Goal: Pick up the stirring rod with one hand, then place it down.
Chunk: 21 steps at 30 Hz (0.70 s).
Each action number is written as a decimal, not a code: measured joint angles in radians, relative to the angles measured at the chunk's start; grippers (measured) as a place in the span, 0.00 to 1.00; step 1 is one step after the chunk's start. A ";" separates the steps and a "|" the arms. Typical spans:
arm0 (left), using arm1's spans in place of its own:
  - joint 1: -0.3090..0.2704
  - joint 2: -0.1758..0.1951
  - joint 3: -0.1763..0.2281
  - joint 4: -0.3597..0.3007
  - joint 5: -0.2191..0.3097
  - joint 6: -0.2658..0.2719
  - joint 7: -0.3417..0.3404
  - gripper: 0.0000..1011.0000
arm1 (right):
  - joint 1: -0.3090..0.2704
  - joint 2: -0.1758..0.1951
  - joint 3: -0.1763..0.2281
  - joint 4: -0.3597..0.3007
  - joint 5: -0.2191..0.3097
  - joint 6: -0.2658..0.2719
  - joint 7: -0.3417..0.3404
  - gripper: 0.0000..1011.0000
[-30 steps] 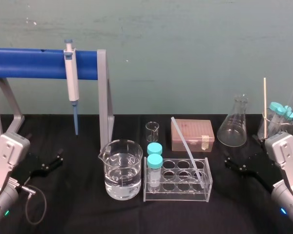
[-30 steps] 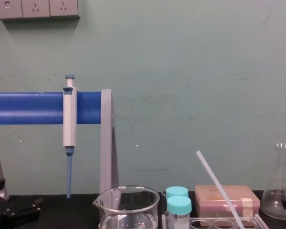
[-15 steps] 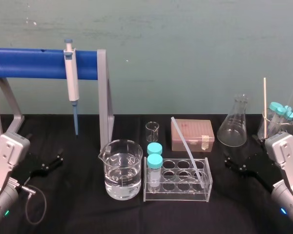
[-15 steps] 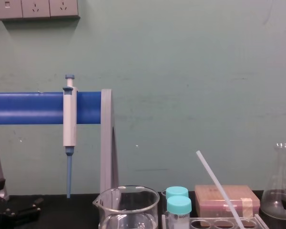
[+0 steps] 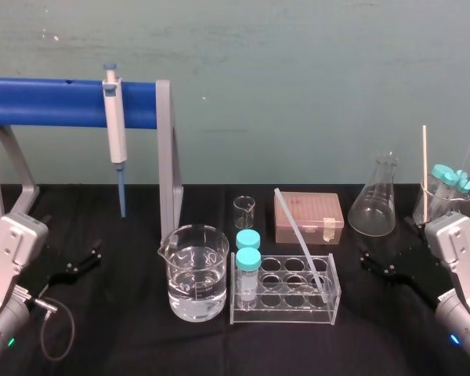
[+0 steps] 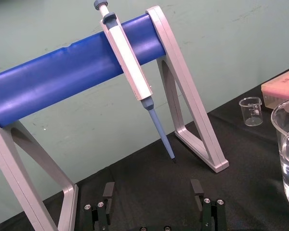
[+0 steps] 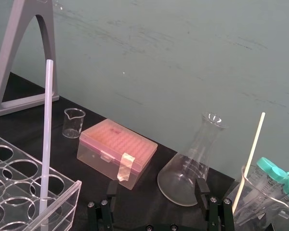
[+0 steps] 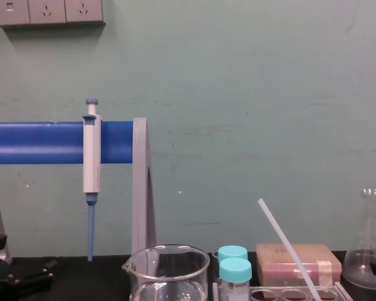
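Note:
The stirring rod (image 5: 298, 235) is a thin translucent white stick leaning tilted in the clear tube rack (image 5: 286, 315), its lower end in a hole at the rack's right side. The right wrist view shows the stirring rod (image 7: 47, 134) rising from the rack, and the chest view shows the stirring rod (image 8: 288, 248) slanting up to the left. My right gripper (image 5: 374, 265) rests on the table to the right of the rack, open and empty, with fingers (image 7: 201, 187) spread. My left gripper (image 5: 77, 265) lies far left, open (image 6: 152, 192).
A water beaker (image 5: 194, 274) stands left of the rack, with two teal-capped tubes (image 5: 248, 266) in the rack's left holes. Behind are a small beaker (image 5: 244, 211), a pink box (image 5: 307, 215) and a flask (image 5: 374, 200). A pipette (image 5: 115, 125) hangs on the blue stand (image 5: 55, 102).

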 joint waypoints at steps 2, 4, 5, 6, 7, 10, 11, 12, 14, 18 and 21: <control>0.000 0.000 0.000 0.000 0.000 0.000 0.000 0.99 | 0.000 0.000 0.000 0.000 0.000 0.000 0.000 0.99; 0.000 0.000 0.000 0.000 0.000 0.000 0.000 0.99 | 0.000 0.000 0.000 0.000 0.000 0.000 0.000 0.99; 0.000 0.000 0.000 0.000 0.000 0.000 0.000 0.99 | 0.000 0.000 0.000 0.000 0.000 0.000 0.000 0.99; 0.000 0.000 0.000 0.000 0.000 0.000 0.000 0.99 | 0.000 0.000 0.000 0.000 0.000 0.000 0.000 0.99; 0.000 0.000 0.000 0.000 0.000 0.000 0.000 0.99 | 0.000 0.000 0.000 0.000 0.000 0.000 0.000 0.99; 0.000 0.000 0.000 0.000 0.000 0.000 0.000 0.99 | 0.000 0.000 0.000 0.000 0.000 0.000 0.000 0.99; 0.000 0.000 0.000 0.000 0.000 0.000 0.000 0.99 | 0.000 0.000 0.000 0.000 0.000 0.000 0.000 0.99; 0.000 0.000 0.000 0.000 0.000 0.000 0.000 0.99 | 0.000 0.000 0.000 0.000 0.000 0.000 0.000 0.99; 0.000 0.000 0.000 0.000 0.000 0.000 0.000 0.99 | 0.000 0.000 0.000 0.000 0.000 0.000 0.000 0.99; 0.000 0.000 0.000 0.000 0.000 0.000 0.000 0.99 | -0.005 -0.002 0.006 -0.002 -0.016 -0.007 -0.002 0.99; 0.000 0.000 0.000 0.000 0.000 0.000 0.000 0.99 | -0.007 -0.002 0.011 -0.007 -0.029 -0.018 -0.003 0.99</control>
